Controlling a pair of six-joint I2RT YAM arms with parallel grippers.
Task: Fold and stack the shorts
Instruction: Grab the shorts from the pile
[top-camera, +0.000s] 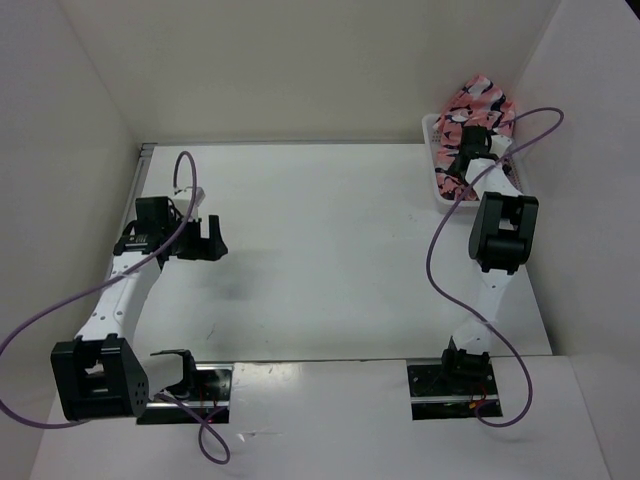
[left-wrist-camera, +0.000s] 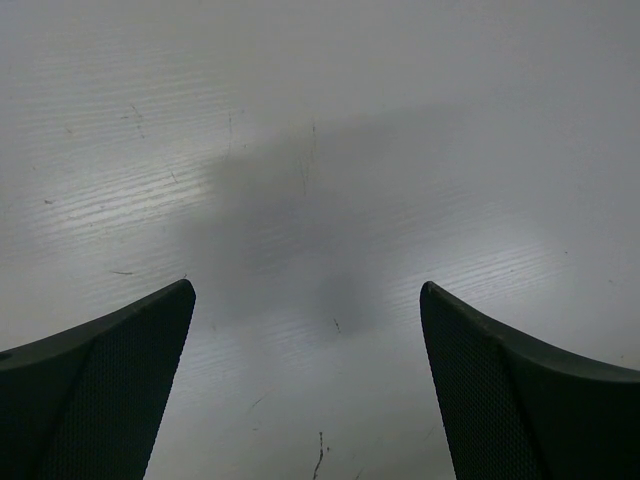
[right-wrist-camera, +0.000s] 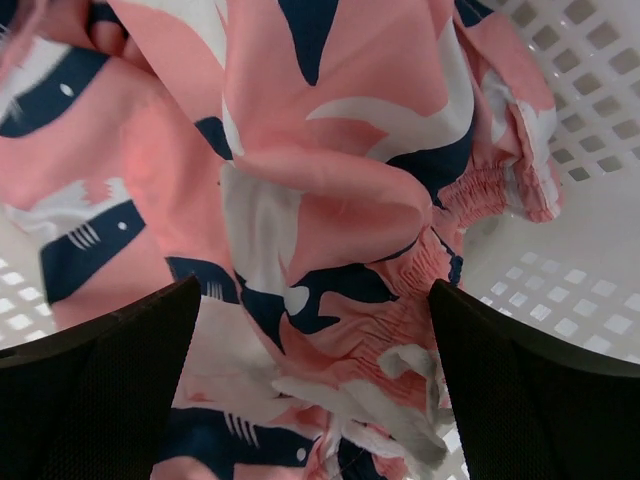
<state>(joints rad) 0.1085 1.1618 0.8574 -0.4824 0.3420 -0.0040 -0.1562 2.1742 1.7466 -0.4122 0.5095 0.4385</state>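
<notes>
- Way over at the far right corner of the table (top-camera: 330, 250): basket (right-wrist-camera: 585, 70) with the shorts (right-wrist-camera: 330, 200) heaped inside, all crumpled, no clear long axis.
- Right above that heap, pointing down into it: right gripper (right-wrist-camera: 312, 300), spread wide, grabbing nothing yet.
- Well apart, over bare table on the left: left gripper (left-wrist-camera: 307, 295), also spread wide and empty.
- So, pretty obviously a right-arm grab.
</notes>
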